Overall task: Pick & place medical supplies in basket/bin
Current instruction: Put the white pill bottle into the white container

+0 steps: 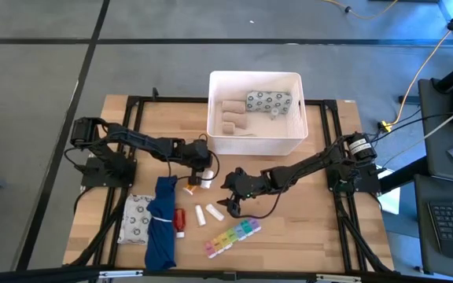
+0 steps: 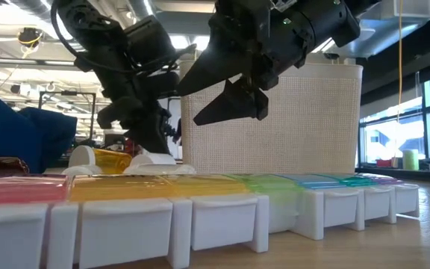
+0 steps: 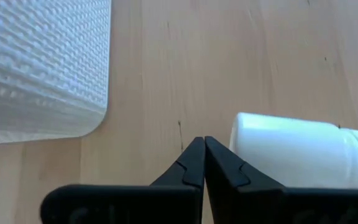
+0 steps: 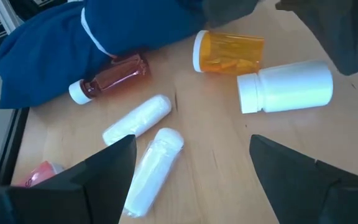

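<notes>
While the left gripper (image 3: pixel 204 163) sits closed, empty, beside the white bottle (image 3: pixel 303 152), the right gripper (image 4: pixel 191 168) gapes

White bottle (image 3: pixel 303 155) was cut off by the left wrist picture's edge, label side unseen. Tub (image 3: pixel 42 65) showed only one corner there. Pill organizer (image 2: pixel 200 202) ran off the low picture's edge, blurred up close. Red bottle (image 4: pixel 110 78) was beside the blue cloth (image 4: pixel 92 37). Items inside the tub in the high view were small but distinct.
</notes>
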